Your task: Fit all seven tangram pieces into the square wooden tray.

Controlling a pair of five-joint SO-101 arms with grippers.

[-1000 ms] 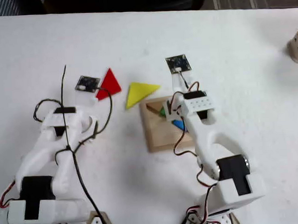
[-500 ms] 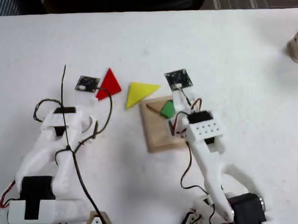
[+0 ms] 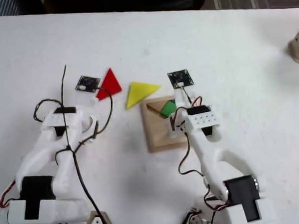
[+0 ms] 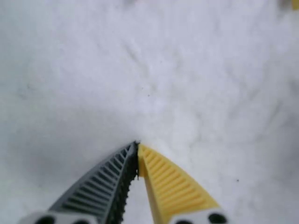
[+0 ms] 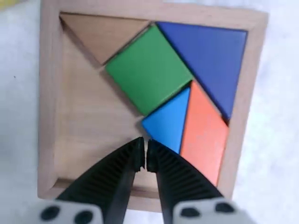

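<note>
The left gripper (image 4: 137, 145) is clenched on nothing, its grey and yellow jaws meeting at the tips over the bare white table (image 3: 236, 47). The right gripper (image 5: 144, 151) is likewise pinched closed and empty, poised above the bare floor of the square wooden tray (image 5: 49, 93). Five pieces lie in the tray: a light blue triangle (image 5: 166, 123) just beyond the tips, an orange parallelogram (image 5: 203, 135) beside it, then a green square (image 5: 148, 70), a dark blue triangle (image 5: 210, 56) and a tan triangle (image 5: 100, 35) along the far wall. Past the tray, a yellow triangle (image 3: 140, 92) lies just beside its corner, with a red triangle (image 3: 108, 84) near it on the table.
</note>
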